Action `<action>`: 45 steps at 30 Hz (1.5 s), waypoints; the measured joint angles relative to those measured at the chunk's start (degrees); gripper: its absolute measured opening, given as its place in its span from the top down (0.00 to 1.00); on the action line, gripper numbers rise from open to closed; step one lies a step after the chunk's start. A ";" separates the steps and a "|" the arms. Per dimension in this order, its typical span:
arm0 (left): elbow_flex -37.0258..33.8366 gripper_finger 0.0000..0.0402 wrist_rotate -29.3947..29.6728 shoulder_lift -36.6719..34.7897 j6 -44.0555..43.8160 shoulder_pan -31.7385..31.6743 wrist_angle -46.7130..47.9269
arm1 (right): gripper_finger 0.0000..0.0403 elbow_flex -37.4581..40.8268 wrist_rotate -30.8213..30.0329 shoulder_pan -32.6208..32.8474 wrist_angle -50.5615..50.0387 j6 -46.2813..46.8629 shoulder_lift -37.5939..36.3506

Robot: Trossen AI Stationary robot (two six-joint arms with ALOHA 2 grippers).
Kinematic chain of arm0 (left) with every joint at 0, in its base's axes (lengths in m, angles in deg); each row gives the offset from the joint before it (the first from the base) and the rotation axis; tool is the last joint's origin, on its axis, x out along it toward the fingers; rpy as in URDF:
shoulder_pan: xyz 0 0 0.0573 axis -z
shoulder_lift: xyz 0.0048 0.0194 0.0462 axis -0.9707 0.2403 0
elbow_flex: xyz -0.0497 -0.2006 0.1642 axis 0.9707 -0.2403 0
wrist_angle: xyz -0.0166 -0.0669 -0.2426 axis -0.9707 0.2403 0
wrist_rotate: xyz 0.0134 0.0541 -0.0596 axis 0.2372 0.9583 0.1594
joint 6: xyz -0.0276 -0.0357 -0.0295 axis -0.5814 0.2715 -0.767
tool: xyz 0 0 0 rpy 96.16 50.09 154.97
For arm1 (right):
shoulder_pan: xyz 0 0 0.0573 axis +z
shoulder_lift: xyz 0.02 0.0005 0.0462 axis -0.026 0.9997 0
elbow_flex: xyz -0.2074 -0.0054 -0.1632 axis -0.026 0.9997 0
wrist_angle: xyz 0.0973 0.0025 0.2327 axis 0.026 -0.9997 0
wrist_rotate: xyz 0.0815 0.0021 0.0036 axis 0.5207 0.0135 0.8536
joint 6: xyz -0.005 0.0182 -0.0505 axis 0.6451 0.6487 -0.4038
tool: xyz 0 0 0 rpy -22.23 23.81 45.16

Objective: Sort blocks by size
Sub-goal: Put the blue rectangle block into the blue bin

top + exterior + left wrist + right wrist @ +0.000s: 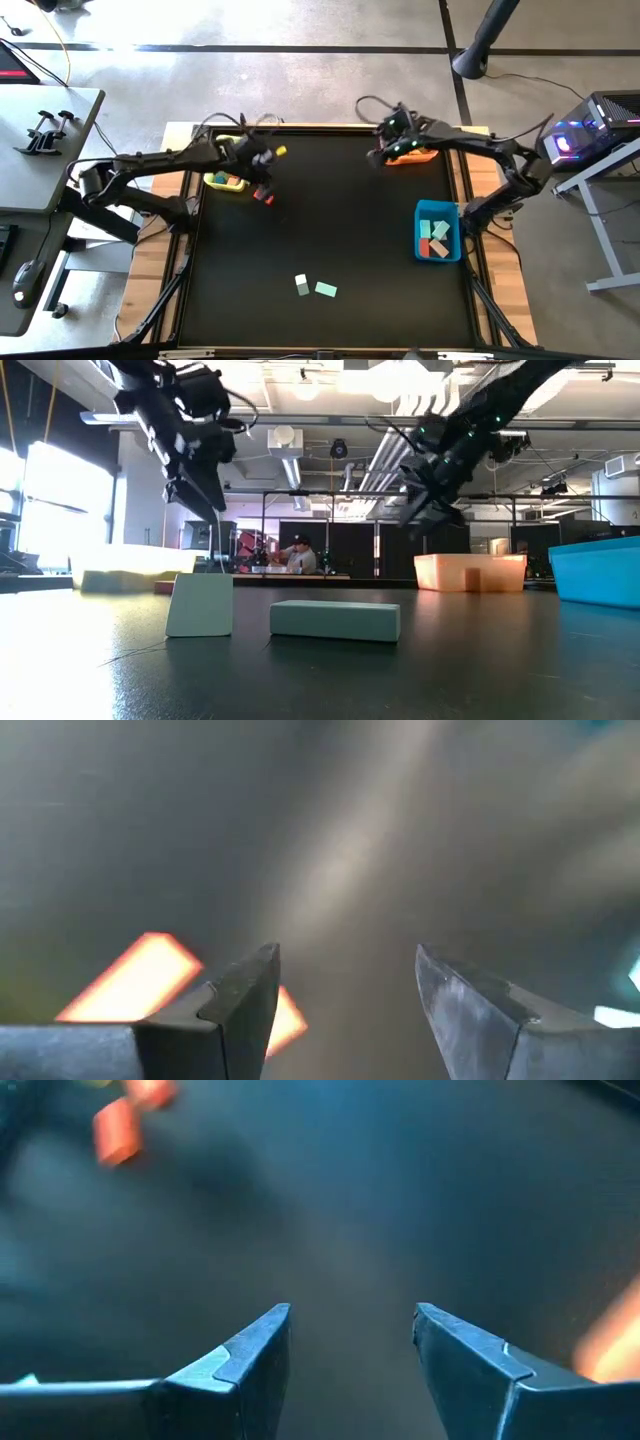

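Two mint blocks lie flat on the black table near its front edge; in the low view one stands upright beside a flat bar. Two red blocks lie on the table by the yellow bin. My left gripper hovers open just above those red blocks, one of which shows beside one finger, not between the two. My right gripper hangs open over bare table beside the orange bin. Both pairs of fingers are empty.
A blue bin with several blocks in it stands at the table's right edge. The yellow bin at the far left also holds blocks. The orange bin is at the far right. Bare table lies between the bins and the mint blocks.
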 joint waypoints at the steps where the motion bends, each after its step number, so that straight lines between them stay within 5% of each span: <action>1: 0.00 0.45 -0.24 0.00 0.07 2.11 0.28 | 0.49 0.00 -0.08 1.96 1.29 -1.69 0.00; 10: 0.02 0.45 -1.89 0.00 -4.09 22.32 3.55 | 0.49 0.02 -0.12 16.82 3.28 -23.36 0.51; 18: 0.02 0.45 2.56 0.00 -22.16 37.07 4.23 | 0.49 0.02 0.19 29.32 4.21 -33.72 3.10; 28: 0.02 0.45 19.39 0.02 -51.08 52.17 4.50 | 0.36 0.02 -13.04 50.36 18.46 -9.70 10.69; 38: 0.02 0.45 29.27 0.02 -64.21 66.98 3.39 | 0.31 0.02 -43.74 69.42 30.12 13.35 19.67; 45: 0.02 0.45 35.13 0.09 -68.82 71.32 2.38 | 0.32 0.00 -45.71 72.23 45.32 11.21 27.39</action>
